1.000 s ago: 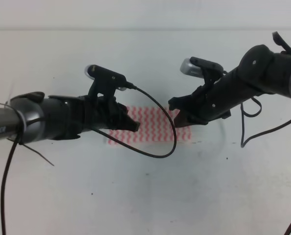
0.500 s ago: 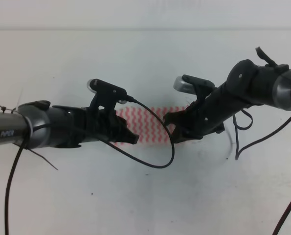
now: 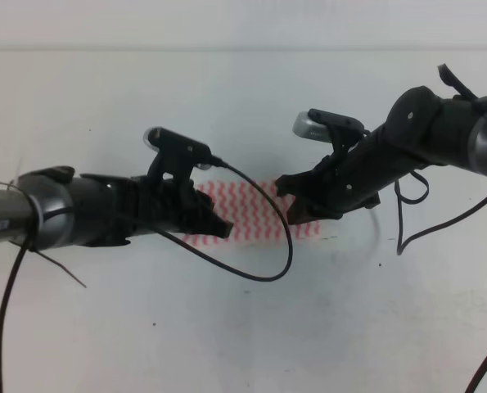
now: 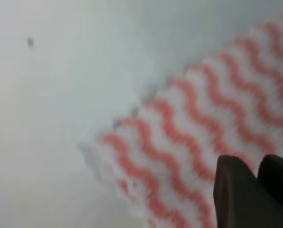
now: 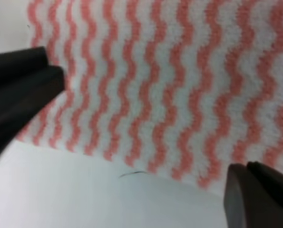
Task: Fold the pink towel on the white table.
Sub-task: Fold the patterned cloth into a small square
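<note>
The pink towel (image 3: 255, 209) lies on the white table (image 3: 227, 327) as a flat horizontal strip between my two arms. My left gripper (image 3: 223, 225) hangs over the strip's left end. In the left wrist view its two fingers (image 4: 236, 190) stand close together, shut (image 4: 257, 164), above the blurred towel (image 4: 189, 142), and no cloth shows between them. My right gripper (image 3: 290, 209) hovers over the strip's right part. The right wrist view shows it open (image 5: 146, 126), its fingers wide apart over the towel (image 5: 155, 85) near the strip's lower edge.
A black cable (image 3: 268, 262) loops down from the left wrist camera across the towel's lower edge. Another cable (image 3: 403, 233) hangs beside the right arm. The table's far edge (image 3: 243, 49) runs along the top. Small dark specks (image 4: 30, 42) dot the tabletop.
Both arms dipped toward the towel half a second ago and have since come up slightly. The right arm barely moved sideways. The towel strip lies about where it was.
</note>
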